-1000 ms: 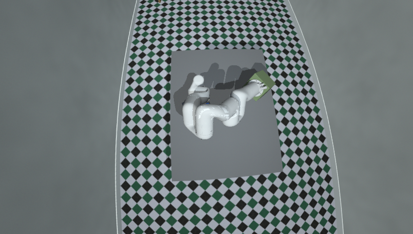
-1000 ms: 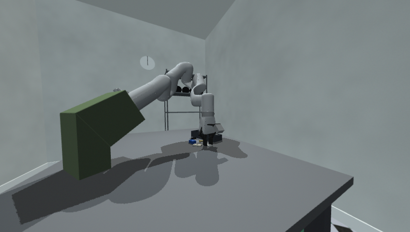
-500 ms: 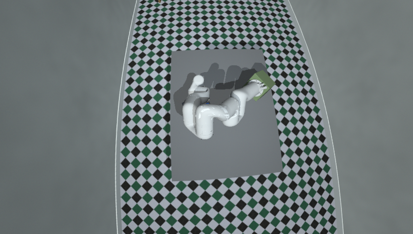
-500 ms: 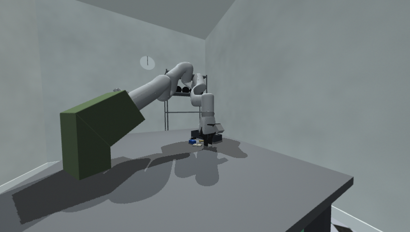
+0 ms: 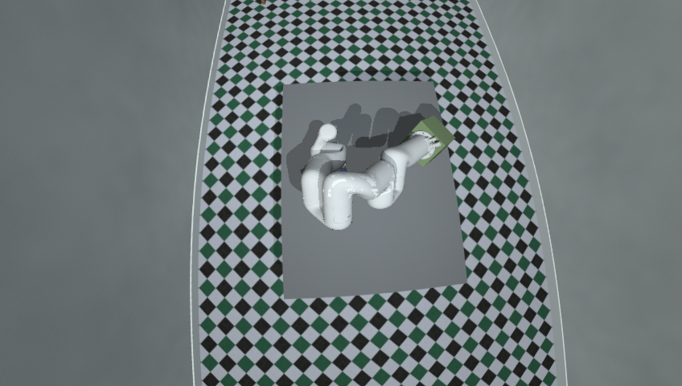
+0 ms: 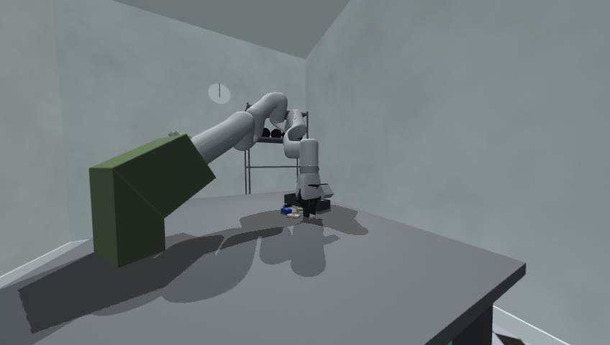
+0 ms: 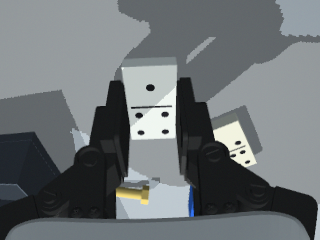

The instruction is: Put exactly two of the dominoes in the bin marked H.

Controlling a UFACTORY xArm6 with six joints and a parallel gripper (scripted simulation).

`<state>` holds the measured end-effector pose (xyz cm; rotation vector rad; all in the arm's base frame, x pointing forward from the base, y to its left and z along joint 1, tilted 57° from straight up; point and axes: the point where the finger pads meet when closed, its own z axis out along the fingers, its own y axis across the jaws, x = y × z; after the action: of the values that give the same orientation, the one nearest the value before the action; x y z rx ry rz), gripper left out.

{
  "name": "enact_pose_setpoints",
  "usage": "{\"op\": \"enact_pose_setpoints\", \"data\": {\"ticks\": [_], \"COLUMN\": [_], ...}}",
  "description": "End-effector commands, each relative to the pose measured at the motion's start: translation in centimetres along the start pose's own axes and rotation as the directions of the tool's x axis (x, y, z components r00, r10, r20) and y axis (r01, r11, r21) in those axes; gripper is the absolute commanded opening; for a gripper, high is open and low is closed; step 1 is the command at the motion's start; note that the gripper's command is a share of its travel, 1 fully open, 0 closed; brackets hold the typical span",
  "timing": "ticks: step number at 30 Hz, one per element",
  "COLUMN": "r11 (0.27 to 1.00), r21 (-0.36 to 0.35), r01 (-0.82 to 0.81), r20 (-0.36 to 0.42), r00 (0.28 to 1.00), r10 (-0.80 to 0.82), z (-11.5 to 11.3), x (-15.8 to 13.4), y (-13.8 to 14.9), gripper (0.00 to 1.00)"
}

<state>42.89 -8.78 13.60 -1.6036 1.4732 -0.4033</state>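
In the wrist view my gripper (image 7: 151,100) is shut on a white domino (image 7: 151,106) with one pip above its line and four below; the two black fingers press its long sides. A second white domino (image 7: 235,143) lies on the grey table just to the right of the fingers. In the exterior view the gripper (image 6: 308,213) is low over the table at the far end, among small things. The dark corner of a bin (image 7: 20,156) shows at the left of the wrist view; its letter is hidden.
A brass bolt (image 7: 134,194) and a blue piece (image 7: 191,202) lie under the gripper body. A blue block (image 6: 285,210) and dark bins (image 6: 325,203) stand near the gripper. The green arm base (image 6: 141,192) is on the near left of the table.
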Motion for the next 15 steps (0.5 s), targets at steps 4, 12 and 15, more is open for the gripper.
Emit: {"op": "enact_pose_setpoints", "data": {"ticks": [4,12,15], "r11": [1.000,1.000,1.000], "r21": [0.001,0.001,0.001], "r01": [0.000,0.000,0.001], "r20": [-0.001,-0.001,-0.001], "r00": [1.000,1.000,1.000], "r10": [0.000,0.000,-0.001], "z": [0.0,-2.0,-3.0], "x": [0.0,0.0,0.0], "y": [0.0,0.0,0.0], "gripper": [0.00,0.00,0.00]}}
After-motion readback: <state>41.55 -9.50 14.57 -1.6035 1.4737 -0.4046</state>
